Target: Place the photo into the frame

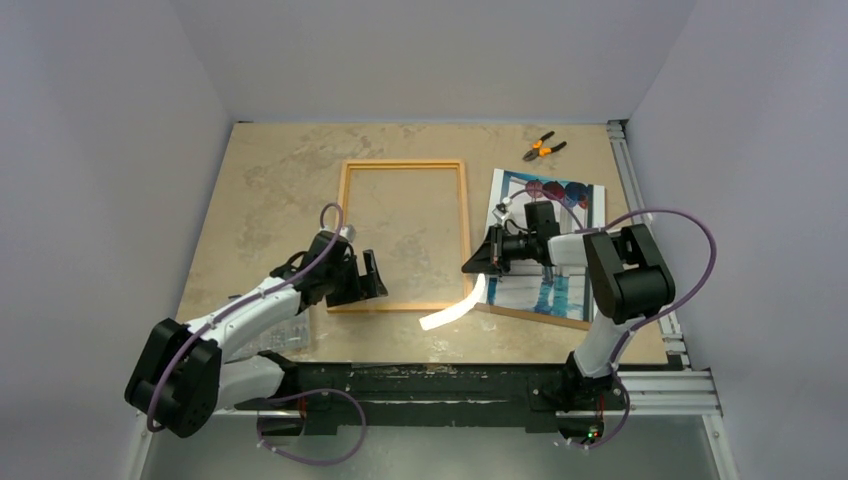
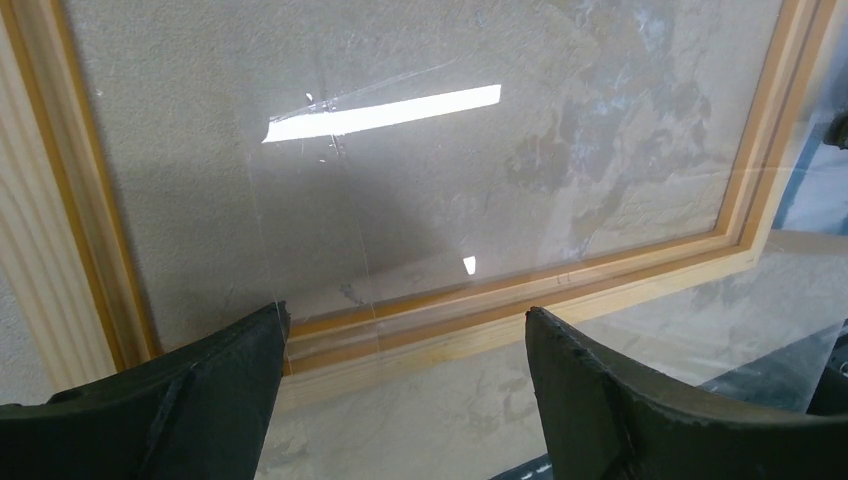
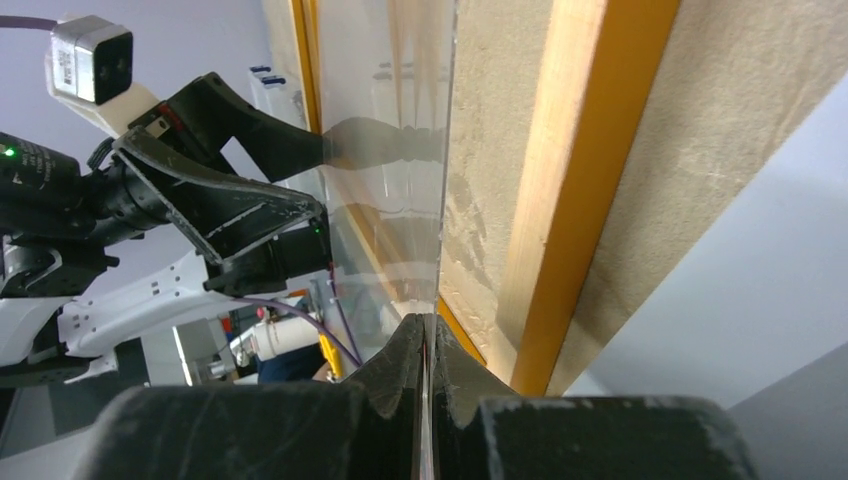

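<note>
1. Orange trim marks the frame (image 1: 345,235), which lies flat at mid-counter (image 1: 270,200) with bare stone showing through its opening.
2. Your right hand (image 1: 478,265) is pinched tight on the edge of a clear sheet (image 1: 455,310) and holds it, bowed and glinting, over the frame's near right corner.
3. Your left hand (image 1: 368,280) stands wide and holds nothing. It hovers at the frame's near rail, and the sheet's free edge appears to lie just ahead of its fingers (image 2: 200,385).
4. To the right of the frame, the photo (image 1: 555,292) rests on a brown backing board (image 1: 530,315), partly under the right arm and untouched.
5. The step in hand looks like handling the glazing, not the print. Whether the sheet is going in or coming out, the pictures do not say.
6. Next, the sheet needs a controlled landing, with the left hand steadying its loose edge. Only then can the photo be picked up and squared inside the frame's rails.
</note>
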### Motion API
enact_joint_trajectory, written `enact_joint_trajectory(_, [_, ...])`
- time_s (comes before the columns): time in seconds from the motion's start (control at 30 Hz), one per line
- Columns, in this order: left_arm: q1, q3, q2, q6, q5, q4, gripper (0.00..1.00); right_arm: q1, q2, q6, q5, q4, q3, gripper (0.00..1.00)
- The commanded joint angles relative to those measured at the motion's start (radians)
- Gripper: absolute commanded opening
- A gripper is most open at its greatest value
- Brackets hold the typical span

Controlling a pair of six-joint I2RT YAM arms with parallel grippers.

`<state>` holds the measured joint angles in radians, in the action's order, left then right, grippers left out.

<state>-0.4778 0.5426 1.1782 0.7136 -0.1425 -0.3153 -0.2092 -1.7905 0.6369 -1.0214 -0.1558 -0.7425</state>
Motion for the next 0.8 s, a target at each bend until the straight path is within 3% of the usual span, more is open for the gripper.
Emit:
enact_joint_trajectory(0.0, [0.004,-0.009,-0.032,-0.006,-0.022,-0.017,0.85,-0.008,0.085,-0.009,-0.013,0.012,-0.013,0.0])
enact_joint_trajectory(0.4, [0.005,0.055,-0.262,-0.03,-0.01,-0.131,0.87,-0.009,0.375,-0.073,0.191,0.341,-0.124,0.0])
enact_joint_trajectory(0.77, [0.001,0.114,-0.221,-0.034,-0.045,-0.125,0.86,-0.006,0.653,-0.104,0.533,0.679,-0.326,0.0])
